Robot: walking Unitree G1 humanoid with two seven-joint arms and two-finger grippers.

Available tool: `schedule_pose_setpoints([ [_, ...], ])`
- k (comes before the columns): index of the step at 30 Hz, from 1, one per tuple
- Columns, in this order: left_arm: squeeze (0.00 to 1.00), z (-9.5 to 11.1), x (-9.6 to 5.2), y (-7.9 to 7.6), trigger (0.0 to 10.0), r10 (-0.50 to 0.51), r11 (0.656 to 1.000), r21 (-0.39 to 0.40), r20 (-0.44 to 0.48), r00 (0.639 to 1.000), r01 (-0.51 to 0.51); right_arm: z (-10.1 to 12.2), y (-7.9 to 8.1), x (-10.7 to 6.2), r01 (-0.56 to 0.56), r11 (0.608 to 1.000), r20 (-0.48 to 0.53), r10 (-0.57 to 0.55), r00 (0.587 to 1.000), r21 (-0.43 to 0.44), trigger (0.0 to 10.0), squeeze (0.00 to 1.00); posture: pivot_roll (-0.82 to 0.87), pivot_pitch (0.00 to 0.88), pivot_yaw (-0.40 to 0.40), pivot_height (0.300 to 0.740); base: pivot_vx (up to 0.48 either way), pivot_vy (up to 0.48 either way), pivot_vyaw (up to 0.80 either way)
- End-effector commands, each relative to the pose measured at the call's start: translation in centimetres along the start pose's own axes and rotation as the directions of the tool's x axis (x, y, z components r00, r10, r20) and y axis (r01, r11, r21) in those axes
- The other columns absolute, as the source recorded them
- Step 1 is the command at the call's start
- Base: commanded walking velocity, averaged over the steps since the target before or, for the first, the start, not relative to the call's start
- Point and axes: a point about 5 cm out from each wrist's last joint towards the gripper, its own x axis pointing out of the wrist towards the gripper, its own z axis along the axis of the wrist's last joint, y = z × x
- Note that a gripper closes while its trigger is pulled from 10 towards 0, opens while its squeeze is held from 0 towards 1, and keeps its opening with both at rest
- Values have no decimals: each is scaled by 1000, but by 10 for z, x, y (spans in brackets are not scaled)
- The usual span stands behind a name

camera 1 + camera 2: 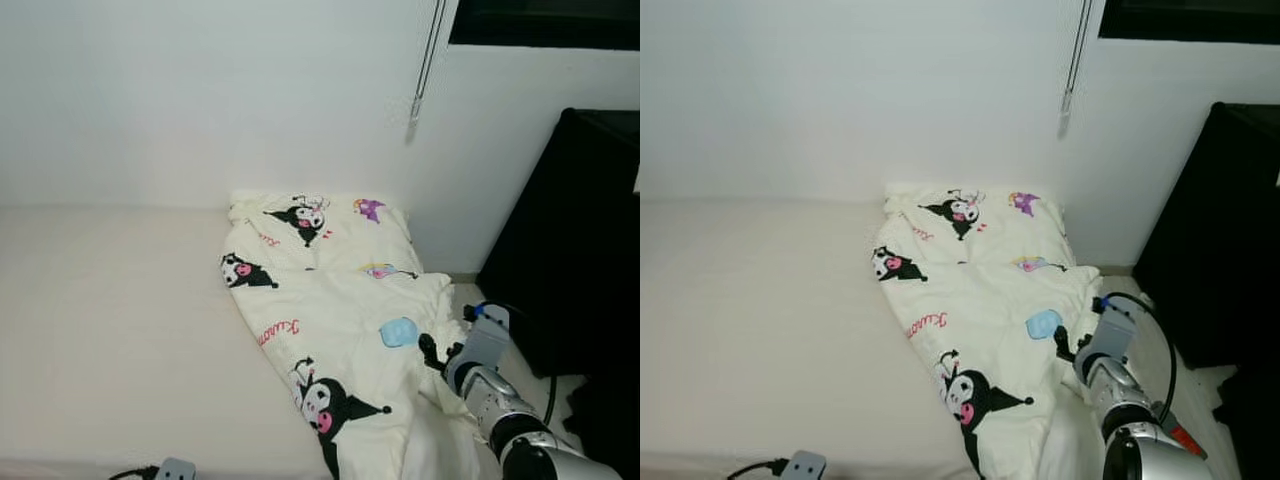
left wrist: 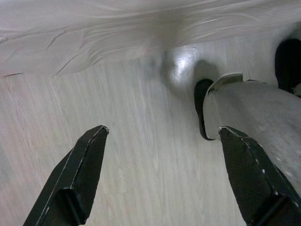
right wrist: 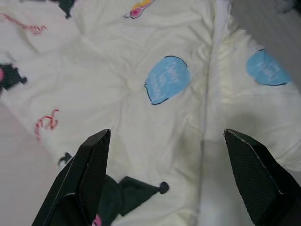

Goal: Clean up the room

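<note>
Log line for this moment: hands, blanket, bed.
right hand: open, over blanket edge | left hand: open, idle above floor | blanket: crumpled on bed's right side | bed: otherwise bare | step: grasp not yet made

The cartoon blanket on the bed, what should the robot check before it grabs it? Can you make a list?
1. Right gripper open: ok, its two black fingers stand wide apart.
2. Right gripper over the cream blanket with black cartoon characters: ok, it hovers above the blanket's right edge, near a blue speech-bubble print.
3. Blanket free of other things on top: ok, nothing rests on it.
4. Blanket lying tidy: not ok, it is bunched along the right side of the cream mattress.
5. Left gripper free: ok, open, pointing at the pale wood floor.
6. Blanket's lower end: cannot tell, out of view.
</note>
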Motion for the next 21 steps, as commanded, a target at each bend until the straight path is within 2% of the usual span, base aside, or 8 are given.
schedule_pose_setpoints([
  [1,0,-4,-1,7,10000,16,1000,2,-11,1000,-16,8,0,1,-6,999,37,5,999,36,10000,0,-1,0,-30,641,0,0,0],
  [3,0,-4,-1,10,10000,25,1000,17,-10,1000,-25,16,0,1,-15,997,65,10,998,77,10000,0,1,0,-28,631,0,0,0],
  [12,0,-11,-3,17,10000,40,999,36,-21,999,-39,32,-1,2,-26,994,121,13,993,107,10000,0,14,0,-14,611,0,0,0],
  [18,0,-20,-6,22,10000,48,997,54,-35,998,-46,41,-7,0,1,991,156,-22,987,133,10000,0,28,27,2,611,0,0,0],
  [21,0,-29,-9,27,10000,52,996,78,-43,998,-49,45,-11,-1,-13,982,187,-23,982,189,10000,0,53,72,16,611,0,0,0],
])
